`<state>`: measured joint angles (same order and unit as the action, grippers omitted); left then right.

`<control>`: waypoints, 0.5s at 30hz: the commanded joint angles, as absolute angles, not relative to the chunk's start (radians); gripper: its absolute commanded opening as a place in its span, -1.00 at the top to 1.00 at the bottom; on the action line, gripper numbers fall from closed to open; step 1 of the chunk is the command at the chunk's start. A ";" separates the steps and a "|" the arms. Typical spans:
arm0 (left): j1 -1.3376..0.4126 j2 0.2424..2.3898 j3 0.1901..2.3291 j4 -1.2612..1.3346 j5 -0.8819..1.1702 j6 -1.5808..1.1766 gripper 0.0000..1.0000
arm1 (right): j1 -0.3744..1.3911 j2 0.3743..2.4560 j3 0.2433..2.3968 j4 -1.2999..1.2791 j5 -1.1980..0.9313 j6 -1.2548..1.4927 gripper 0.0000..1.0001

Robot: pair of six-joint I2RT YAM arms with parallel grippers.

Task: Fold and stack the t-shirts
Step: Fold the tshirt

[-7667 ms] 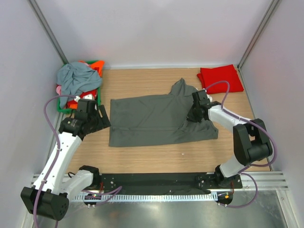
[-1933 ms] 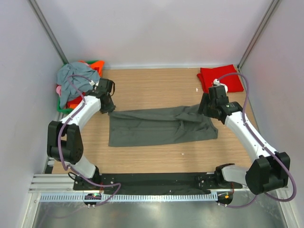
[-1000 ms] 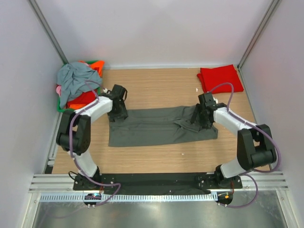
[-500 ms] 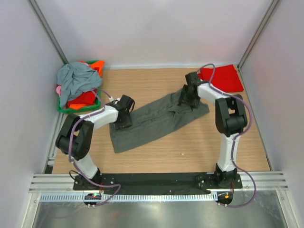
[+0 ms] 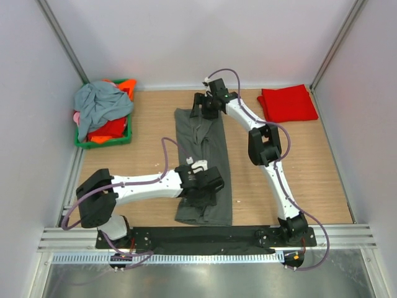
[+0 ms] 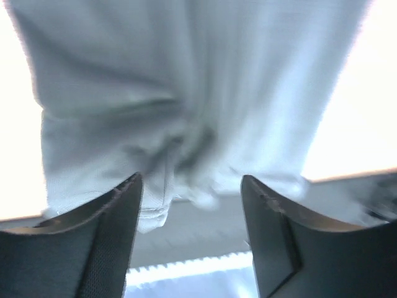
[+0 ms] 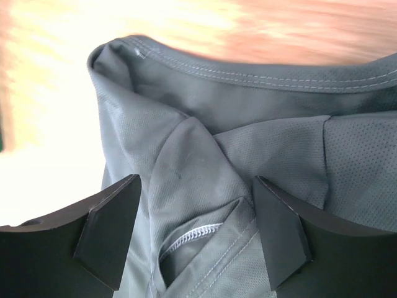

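Lying lengthwise mid-table, the dark charcoal-grey cotton t-shirt [image 5: 208,149] is merely a long folded strip, left gripper [image 6: 191,183] and right gripper [image 7: 195,186] spread at its ends. One folded red t-shirt [image 5: 286,103] sits far-right; crumpled shirts [image 5: 99,102] fill the green plastic basket [image 5: 104,144].

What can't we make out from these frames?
- Top view: left gripper and right gripper fingertips hidden under their own wrists; contact with the grey t-shirt unclear.
- Left wrist view: blurred, washed out either side of the shirt.
- Top view: basket contents under the blue-grey t-shirt hidden; shirt count unclear.
- Right wrist view: table beyond the collar blurred.
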<state>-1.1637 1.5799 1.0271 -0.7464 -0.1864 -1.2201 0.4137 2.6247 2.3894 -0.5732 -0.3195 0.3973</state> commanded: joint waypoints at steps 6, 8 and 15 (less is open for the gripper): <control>-1.324 1.530 1.394 -1.167 -0.362 -1.345 -0.41 | 0.396 2.436 2.361 -0.565 -0.279 0.328 -0.58; -1.325 1.453 1.371 -1.209 -0.421 -1.350 -0.41 | 0.394 2.381 2.300 -0.560 -0.258 0.321 -0.58; -1.325 1.237 1.335 -1.308 -0.566 -1.249 -0.40 | 0.402 2.094 2.015 -0.506 -0.213 0.373 -0.58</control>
<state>-1.3270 1.3155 1.3380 -1.2030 -0.4294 -1.2850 0.3874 2.2650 2.0911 -0.5701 -0.2211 0.3477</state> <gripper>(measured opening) 0.703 0.792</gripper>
